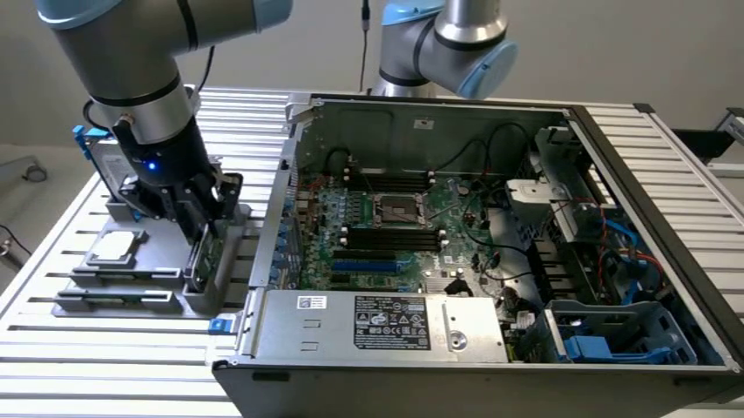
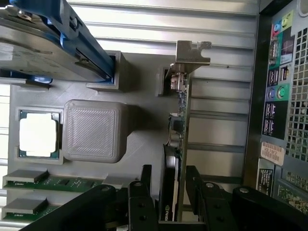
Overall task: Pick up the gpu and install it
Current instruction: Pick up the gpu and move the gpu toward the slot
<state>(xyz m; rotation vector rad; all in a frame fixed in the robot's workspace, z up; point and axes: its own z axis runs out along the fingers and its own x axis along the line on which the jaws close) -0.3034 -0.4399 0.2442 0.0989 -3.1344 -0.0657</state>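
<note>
Slatted counter [image 1: 651, 139] bearing open computer case [image 1: 465, 392]; beside it, grey holder tray [image 2: 139, 134] with the gpu [image 2: 182, 120] standing on edge, its black face partly hidden by the gripper [image 2: 168, 173], fingers [image 2: 145, 180] released astride it, contact unclear.

The gpu [image 2: 181, 120] stands on edge in the holder [image 2: 139, 144], between the fingers [image 2: 193, 179] of the claw [image 2: 169, 172], beside the computer case [image 1: 465, 373]

1. A grey parts holder [image 2: 139, 139] lies on the slatted tabletop [image 1: 93, 348], directly under the jaws.
2. A square silver chip [image 2: 38, 134] sits in its pocket, near the jaws.
3. A blue-framed hard drive [image 2: 38, 53] stands farther off.
4. An open computer case [image 1: 465, 387] sits beside the jaws, on the exterior view's right.
</note>
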